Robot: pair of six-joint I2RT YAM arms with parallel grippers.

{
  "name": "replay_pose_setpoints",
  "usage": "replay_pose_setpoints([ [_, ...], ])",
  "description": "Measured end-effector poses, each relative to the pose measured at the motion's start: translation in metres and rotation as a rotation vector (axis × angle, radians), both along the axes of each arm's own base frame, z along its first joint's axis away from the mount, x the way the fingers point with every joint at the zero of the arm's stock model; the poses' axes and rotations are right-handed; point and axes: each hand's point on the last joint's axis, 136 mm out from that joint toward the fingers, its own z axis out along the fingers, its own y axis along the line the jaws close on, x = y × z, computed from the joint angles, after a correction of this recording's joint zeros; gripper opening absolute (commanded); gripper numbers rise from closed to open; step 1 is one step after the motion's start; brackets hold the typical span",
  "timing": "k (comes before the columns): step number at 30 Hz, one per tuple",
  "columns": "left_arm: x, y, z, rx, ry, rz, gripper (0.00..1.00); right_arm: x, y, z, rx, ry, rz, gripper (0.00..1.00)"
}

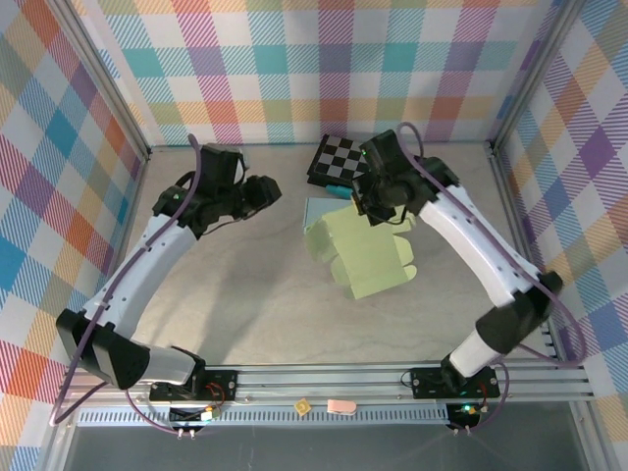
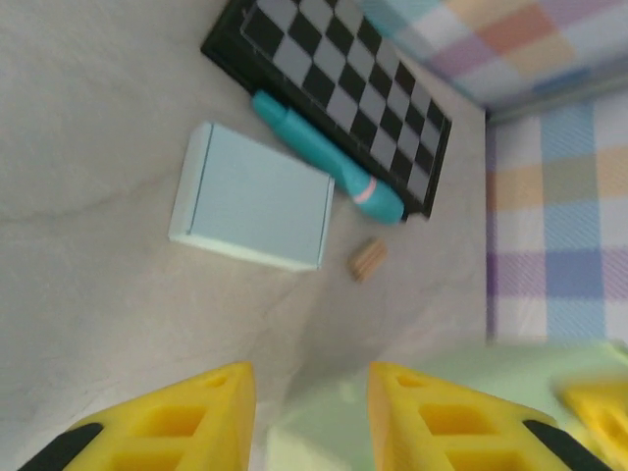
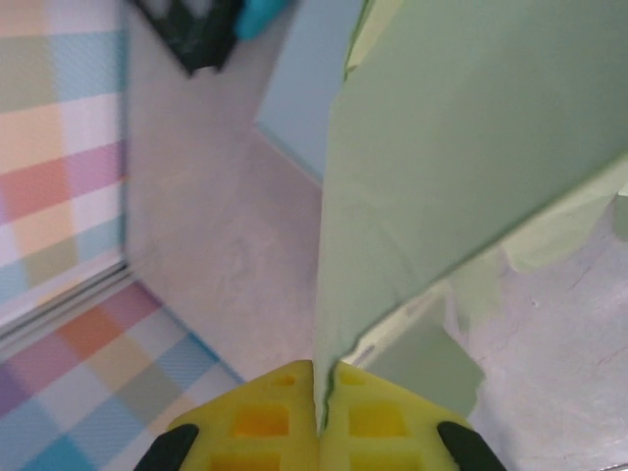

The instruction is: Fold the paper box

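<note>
**Right gripper [image 3: 322, 378] pinching a panel of the paper box [image 3: 471, 147]; left gripper [image 2: 309, 392] standing off**

We see the right gripper's jaws closed flat on the bare edge of one thin panel, which hangs from the fingers as a pale green sheet. The paper box hangs in the air above mid-table [image 1: 245, 285], still unfolded. Its flaps are splayed. The left gripper hovers near it, jaws a modest way apart with nothing between them and the green sheet just past its fingertips. Beyond the box rest a light-blue box [image 2: 253, 196], a teal pen [image 2: 324, 157] and a checkered board [image 2: 343, 88], the pen lying along the board's edge.

We judge two risks. The pinch takes only an edge, so a pull across the crease may tear the panel or let it slip free. Nothing pins the base, so the whole box may swing toward the light-blue box instead of folding.
</note>
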Motion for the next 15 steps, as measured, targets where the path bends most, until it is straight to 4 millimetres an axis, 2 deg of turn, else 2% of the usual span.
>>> replay_pose_setpoints([
  [1,-0.007,-0.001,-0.006,0.018,0.003,-0.027,0.37,0.007,0.001,-0.017,0.001,0.04,-0.005,0.0],
  [4,-0.022,-0.002,-0.021,0.041,0.028,-0.071,0.37,0.02,0.002,-0.046,0.013,0.101,-0.025,0.0],
  [9,-0.024,-0.013,-0.021,-0.011,0.054,-0.054,0.45,0.018,0.009,-0.047,0.067,0.101,-0.014,0.0],
  [12,-0.022,-0.033,-0.02,-0.077,0.085,-0.034,0.47,0.015,0.011,-0.05,0.101,0.099,-0.016,0.0],
  [15,-0.019,-0.054,-0.032,-0.104,0.142,-0.01,0.48,0.014,0.011,-0.054,0.117,0.106,-0.026,0.0],
])
